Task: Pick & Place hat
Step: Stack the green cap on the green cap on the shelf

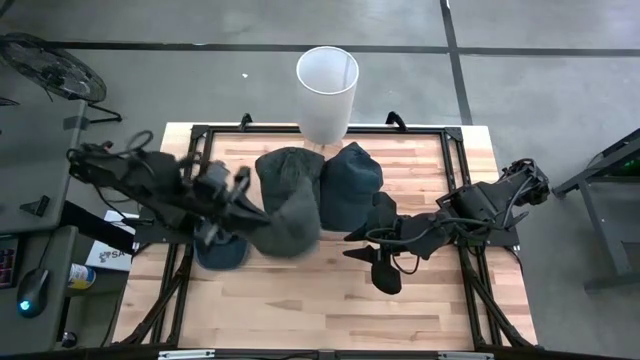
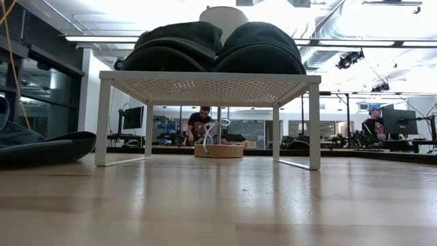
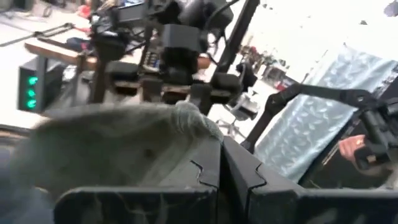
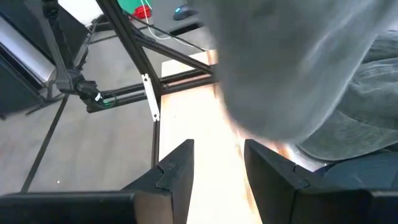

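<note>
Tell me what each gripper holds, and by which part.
The left gripper pinches the grey hat by its fabric edge. The right gripper is open and holds nothing.

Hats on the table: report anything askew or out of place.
The grey hat is off the table, held up by the shut left gripper, hanging beside the dark blue hat. Another blue hat lies partly hidden under the left arm. Nothing looks damaged or spilled.
</note>
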Controlling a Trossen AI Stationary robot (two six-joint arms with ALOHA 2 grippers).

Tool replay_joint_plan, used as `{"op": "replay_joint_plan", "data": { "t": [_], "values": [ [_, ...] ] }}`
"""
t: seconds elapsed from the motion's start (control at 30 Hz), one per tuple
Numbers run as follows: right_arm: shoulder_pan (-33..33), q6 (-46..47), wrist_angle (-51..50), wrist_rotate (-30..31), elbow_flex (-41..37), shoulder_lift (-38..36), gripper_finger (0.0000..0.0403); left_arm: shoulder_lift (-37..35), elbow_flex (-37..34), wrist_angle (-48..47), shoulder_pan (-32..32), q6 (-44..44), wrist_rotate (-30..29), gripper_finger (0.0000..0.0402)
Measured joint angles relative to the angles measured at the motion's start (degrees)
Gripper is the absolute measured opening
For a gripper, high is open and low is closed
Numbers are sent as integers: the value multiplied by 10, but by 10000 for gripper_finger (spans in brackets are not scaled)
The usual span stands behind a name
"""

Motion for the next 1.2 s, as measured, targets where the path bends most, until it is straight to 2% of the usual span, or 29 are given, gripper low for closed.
{"op": "replay_joint_plan", "data": {
  "t": [0.13,0.23,0.8,1.0,1.2],
  "values": [
    [0,1,-2,0,0,0,134,-30,-1,-30,16,13,4,0],
    [-1,1,-2,1,0,0,134,-38,-1,-41,42,18,37,0],
    [-2,1,-3,29,0,0,134,-31,-1,-48,256,79,472,0],
    [-4,2,-3,36,0,0,134,-14,-1,-46,319,79,549,0],
    [-10,2,-2,38,0,0,134,7,-1,-47,352,93,625,0]
  ]
}}
